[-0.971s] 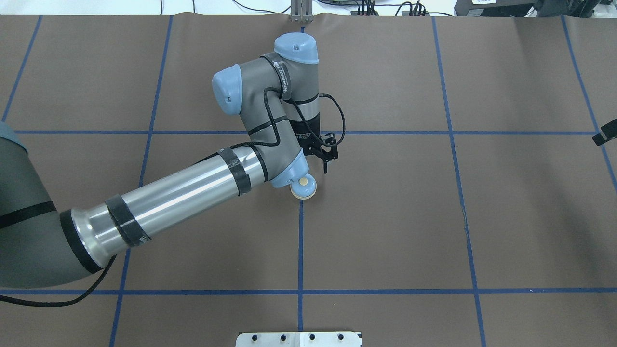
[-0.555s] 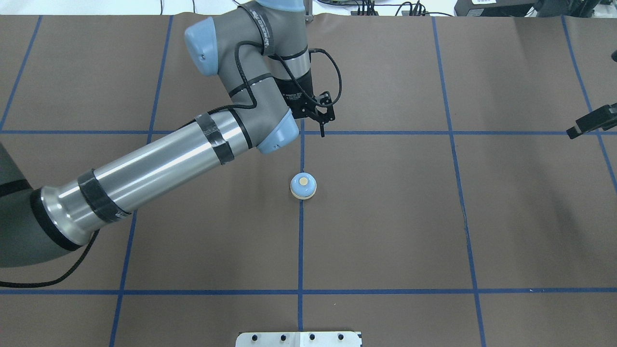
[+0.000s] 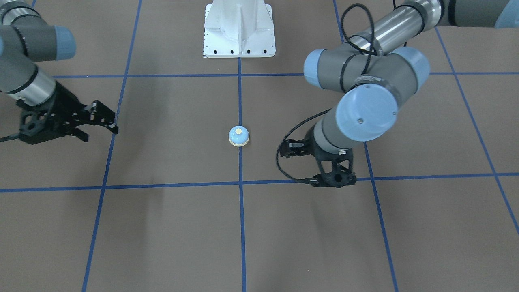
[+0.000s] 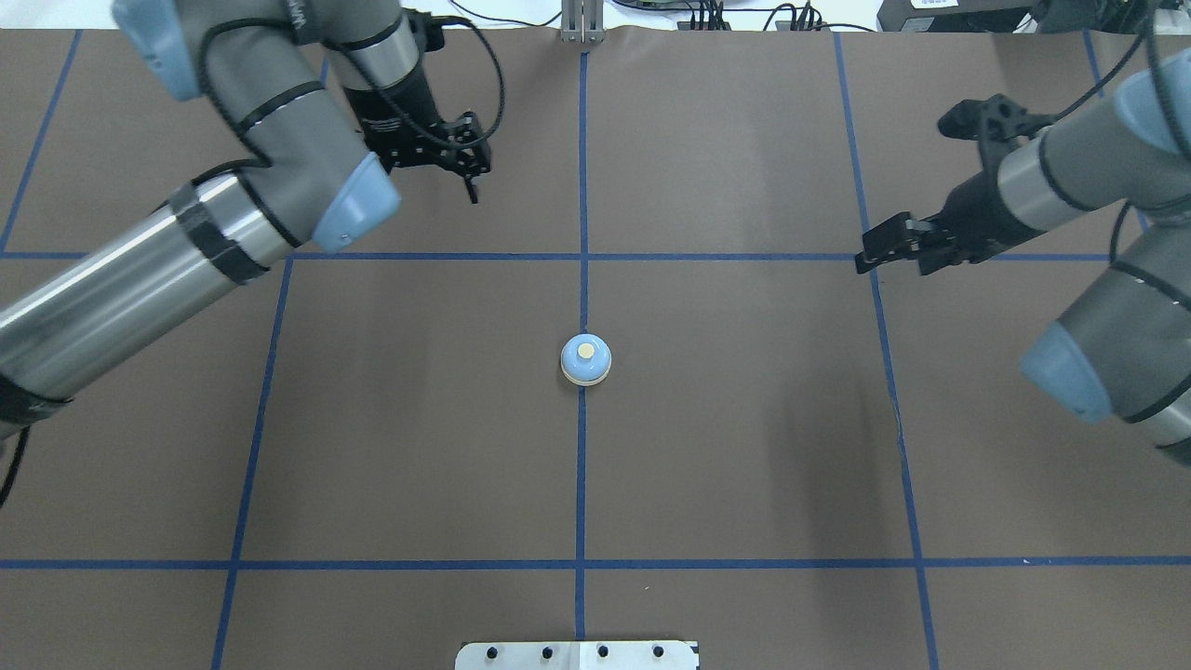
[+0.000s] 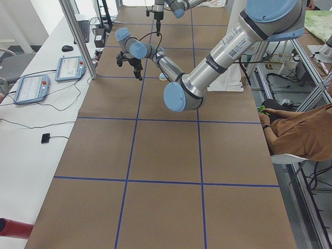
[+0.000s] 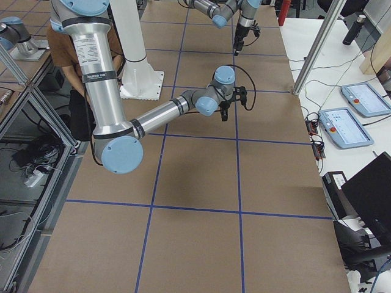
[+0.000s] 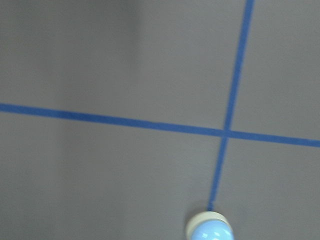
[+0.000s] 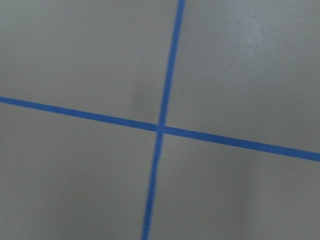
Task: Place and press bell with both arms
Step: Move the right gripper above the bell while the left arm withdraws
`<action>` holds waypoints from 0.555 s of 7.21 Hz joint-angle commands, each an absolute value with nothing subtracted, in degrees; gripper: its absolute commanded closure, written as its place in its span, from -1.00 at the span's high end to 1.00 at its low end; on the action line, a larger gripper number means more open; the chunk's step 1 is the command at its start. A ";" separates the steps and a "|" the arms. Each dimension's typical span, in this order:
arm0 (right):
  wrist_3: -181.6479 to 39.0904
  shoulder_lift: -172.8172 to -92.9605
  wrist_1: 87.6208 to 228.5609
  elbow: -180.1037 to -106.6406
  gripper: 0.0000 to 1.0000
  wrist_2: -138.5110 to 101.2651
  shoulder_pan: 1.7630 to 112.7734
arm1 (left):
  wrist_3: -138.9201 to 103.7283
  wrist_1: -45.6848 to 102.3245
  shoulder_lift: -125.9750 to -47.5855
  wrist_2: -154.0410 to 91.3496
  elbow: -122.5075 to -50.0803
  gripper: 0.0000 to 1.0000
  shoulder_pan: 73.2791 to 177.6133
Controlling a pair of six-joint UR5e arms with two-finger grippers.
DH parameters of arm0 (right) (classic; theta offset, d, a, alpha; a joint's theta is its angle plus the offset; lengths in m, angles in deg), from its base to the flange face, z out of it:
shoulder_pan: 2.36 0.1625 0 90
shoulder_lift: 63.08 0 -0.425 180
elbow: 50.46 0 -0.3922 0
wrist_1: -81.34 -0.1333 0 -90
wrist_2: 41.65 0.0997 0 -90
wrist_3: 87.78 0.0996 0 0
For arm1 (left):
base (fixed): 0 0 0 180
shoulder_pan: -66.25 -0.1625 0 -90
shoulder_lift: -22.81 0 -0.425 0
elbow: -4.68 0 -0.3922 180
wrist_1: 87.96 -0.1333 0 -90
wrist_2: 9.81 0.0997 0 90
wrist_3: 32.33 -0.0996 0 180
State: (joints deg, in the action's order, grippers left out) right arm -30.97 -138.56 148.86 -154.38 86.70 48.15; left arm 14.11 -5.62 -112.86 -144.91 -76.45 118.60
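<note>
Bell (image 4: 585, 359) stands free on surface (image 4: 744, 447): placing done. Left pincer (image 4: 473, 189) far-left, right pincer (image 4: 865, 257) well right; both spread. Next, likely: draw left pincer farther from bell.

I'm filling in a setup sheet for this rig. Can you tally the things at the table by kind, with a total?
Bells: 1, the bell
Arms: 2, the left arm and the right arm
End effectors: 2, the left end effector and the right end effector
Pedestal bases: 1, the white pedestal base
Total: 6
</note>
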 commanded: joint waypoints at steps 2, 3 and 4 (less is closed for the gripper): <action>-20.02 -120.27 169.42 -155.15 -1.00 71.71 30.39 | -6.60 -5.69 -93.34 -138.68 -88.64 0.98 125.64; -14.71 -113.51 170.11 -150.18 -1.00 69.82 27.72 | -8.14 -5.61 -90.51 -136.83 -90.84 0.98 126.36; -12.05 -106.57 170.20 -142.65 -1.00 69.45 26.13 | -8.59 -5.61 -88.74 -135.68 -92.17 0.98 126.37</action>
